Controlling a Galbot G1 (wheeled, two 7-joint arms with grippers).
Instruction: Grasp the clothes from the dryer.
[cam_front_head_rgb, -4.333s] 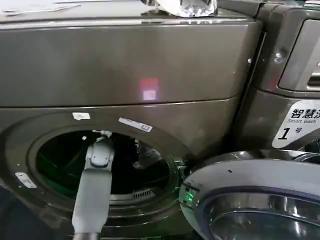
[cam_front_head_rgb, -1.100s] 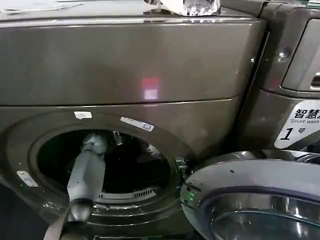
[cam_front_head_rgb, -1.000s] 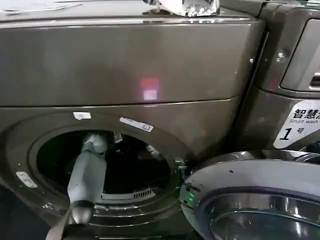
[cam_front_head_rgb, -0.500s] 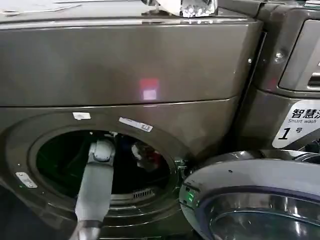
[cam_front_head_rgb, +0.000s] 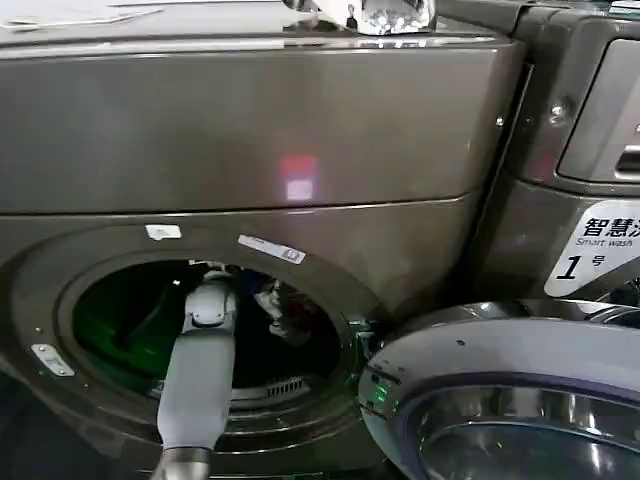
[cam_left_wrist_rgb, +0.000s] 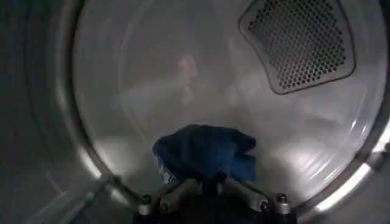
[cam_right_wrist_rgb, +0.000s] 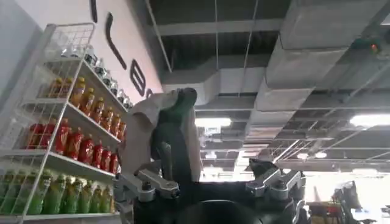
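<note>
Reaching through the porthole of the dryer (cam_front_head_rgb: 250, 150), the left arm places the left tool (cam_left_wrist_rgb: 210, 182) inside the drum (cam_left_wrist_rgb: 122, 91). Its fingers are clenched on the clothes (cam_left_wrist_rgb: 204, 152), a dark blue bundle held above the drum floor. The glass door (cam_front_head_rgb: 510, 400) stands open beside the porthole. The right tool (cam_right_wrist_rgb: 210, 182) points at the ceiling, released, well apart from the dryer.

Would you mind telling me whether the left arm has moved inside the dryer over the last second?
Yes. The left gripper has shifted rightward along the dryer porthole, toward the slanted white label on its rim.
</note>
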